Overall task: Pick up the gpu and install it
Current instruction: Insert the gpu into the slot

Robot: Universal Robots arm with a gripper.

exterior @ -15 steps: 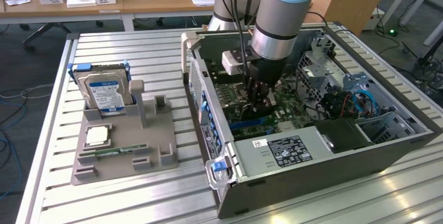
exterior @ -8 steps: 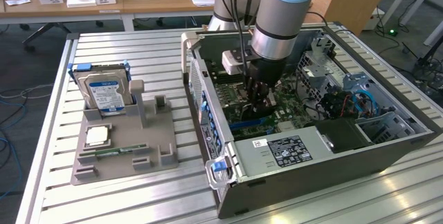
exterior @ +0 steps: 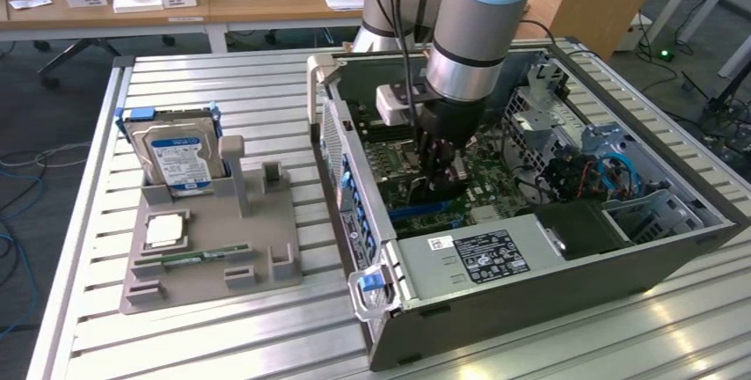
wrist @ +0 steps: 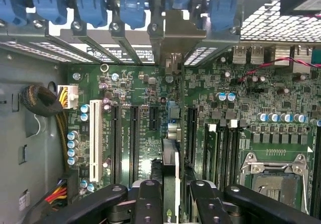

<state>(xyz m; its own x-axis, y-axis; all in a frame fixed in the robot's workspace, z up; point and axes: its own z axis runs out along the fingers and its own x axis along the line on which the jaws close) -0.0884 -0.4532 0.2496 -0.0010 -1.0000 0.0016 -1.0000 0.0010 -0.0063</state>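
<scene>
Gripper [wrist: 173, 190] holds the gpu [wrist: 170, 166] on edge inside the open computer case [exterior: 528, 288].
The 2 fingers [wrist: 148, 200] pinch the thin card from both sides, narrow around it. The card stands upright over the motherboard [wrist: 135, 83], between the black expansion slots [wrist: 134, 138], its pale bracket [wrist: 178, 30] at the case's rear wall. Whether it sits fully in a slot I cannot tell. A hard drive [exterior: 176, 156] stands in the grey fixture [exterior: 211, 248] outside.

Claw [exterior: 441, 185] inside open computer case [exterior: 528, 305]
</scene>
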